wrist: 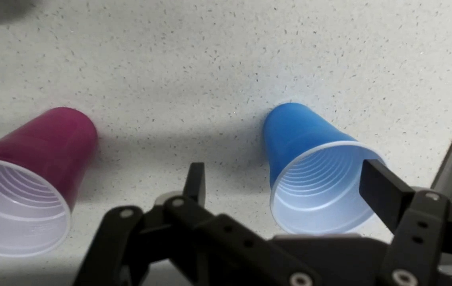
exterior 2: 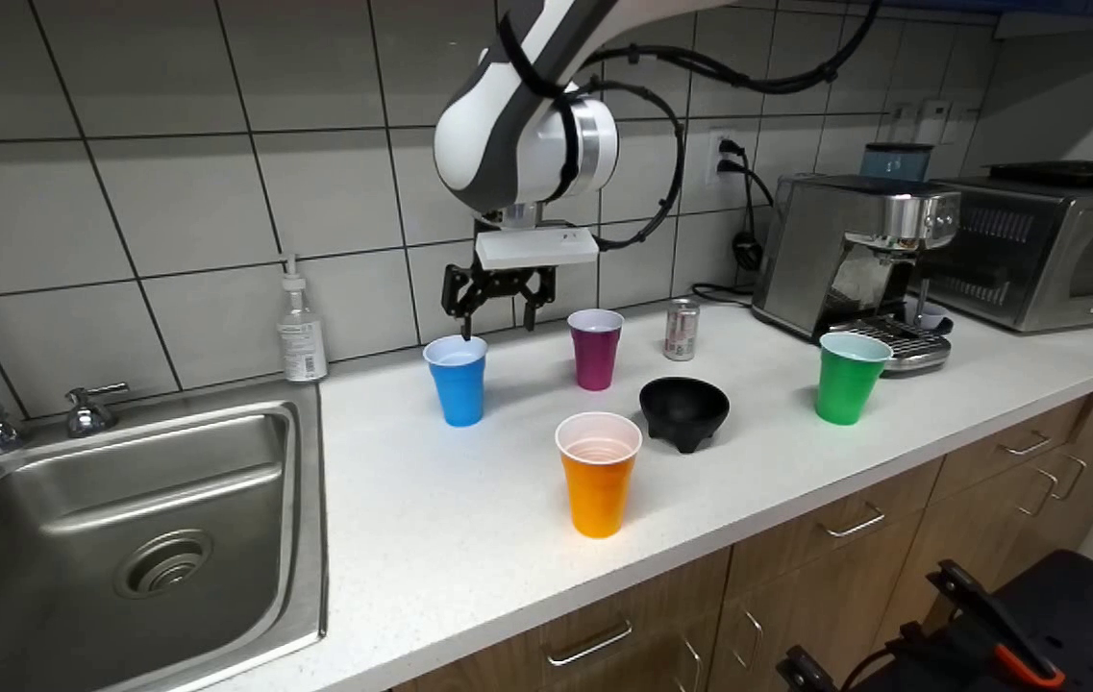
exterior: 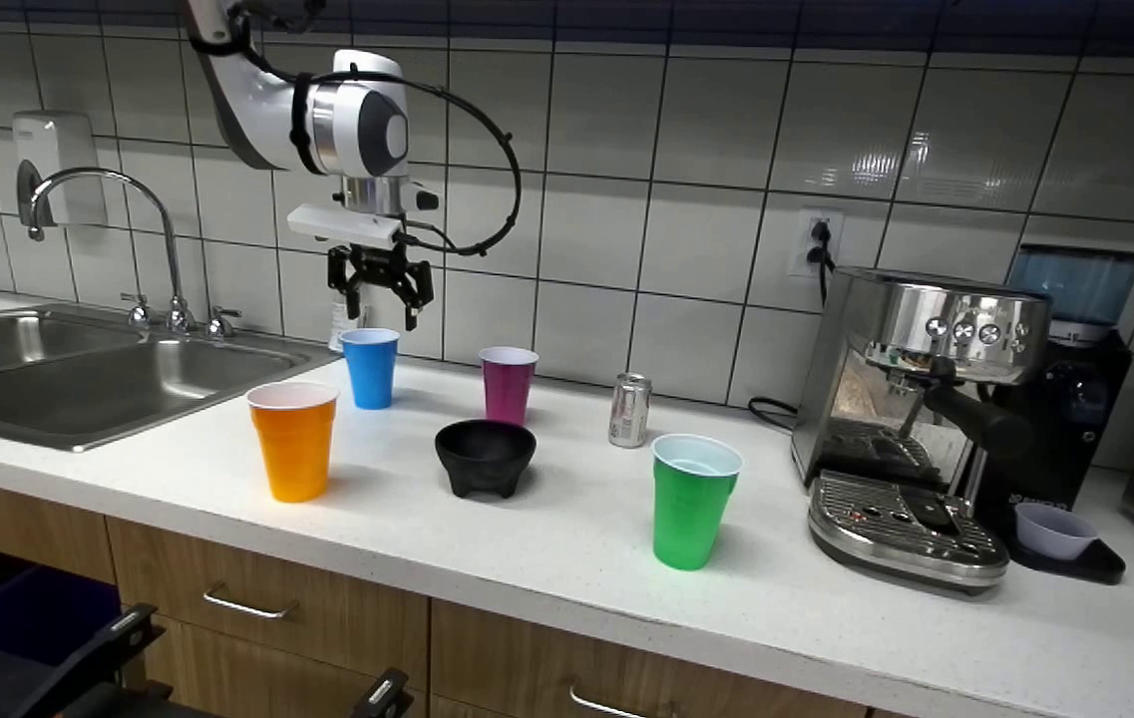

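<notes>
Angular spread hand (wrist: 285,180), ribbed blue cup (wrist: 317,172) nearby, seemingly plastic

The blue cup (exterior 2: 458,386) stands upright, mouth up, with a white rim and pale, ribbed inside; in both exterior views it sits far and left on the white counter (exterior 2: 411,538).
</notes>
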`<state>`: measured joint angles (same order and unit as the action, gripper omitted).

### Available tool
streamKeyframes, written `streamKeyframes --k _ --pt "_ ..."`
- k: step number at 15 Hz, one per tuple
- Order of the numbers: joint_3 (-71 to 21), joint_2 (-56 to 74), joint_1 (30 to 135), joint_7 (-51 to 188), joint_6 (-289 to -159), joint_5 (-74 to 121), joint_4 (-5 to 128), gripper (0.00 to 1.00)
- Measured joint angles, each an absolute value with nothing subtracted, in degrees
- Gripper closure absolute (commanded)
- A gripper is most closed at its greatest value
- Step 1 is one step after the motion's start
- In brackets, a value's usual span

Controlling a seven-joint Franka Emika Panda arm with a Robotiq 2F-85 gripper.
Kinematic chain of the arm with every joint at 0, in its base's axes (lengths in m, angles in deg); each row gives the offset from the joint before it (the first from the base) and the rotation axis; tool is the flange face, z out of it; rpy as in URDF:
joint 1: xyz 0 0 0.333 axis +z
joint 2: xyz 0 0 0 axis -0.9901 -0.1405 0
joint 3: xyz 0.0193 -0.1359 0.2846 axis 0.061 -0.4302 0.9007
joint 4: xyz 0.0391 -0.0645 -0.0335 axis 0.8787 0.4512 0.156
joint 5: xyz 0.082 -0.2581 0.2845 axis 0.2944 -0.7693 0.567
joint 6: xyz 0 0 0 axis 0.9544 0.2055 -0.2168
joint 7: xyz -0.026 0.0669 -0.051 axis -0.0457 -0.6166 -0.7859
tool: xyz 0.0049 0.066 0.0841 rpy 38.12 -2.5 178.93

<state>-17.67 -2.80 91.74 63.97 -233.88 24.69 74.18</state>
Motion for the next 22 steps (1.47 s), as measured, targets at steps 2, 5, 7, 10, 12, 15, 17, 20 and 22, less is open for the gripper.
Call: streamKeyframes --k 2,5,7,10,12,15,17,20,22 --pt "-18.09 -4.53 92.33 63.55 -233.88 24.69 72.19 0.0" --pt "-18.98 -6.72 93.15 62.63 -233.87 24.56 69.69 0.0" --pt "-19.58 -8.07 93.57 62.2 -233.79 24.52 68.27 0.0" --pt "-20.32 -9.91 94.06 61.7 -233.74 24.47 66.44 0.0" --pt "-20.67 -10.96 94.32 61.24 -233.7 24.3 65.44 0.0" --pt "-21.3 -12.37 94.8 60.43 -233.65 24.04 64.15 0.0" --pt "-21.77 -13.23 95.17 59.99 -233.6 23.88 63.3 0.0" --pt "-22.08 -14.32 95.48 59.91 -233.37 23.86 62.15 0.26" --pt "-22.21 -14.9 95.63 59.91 -233.26 23.86 61.4 0.42"
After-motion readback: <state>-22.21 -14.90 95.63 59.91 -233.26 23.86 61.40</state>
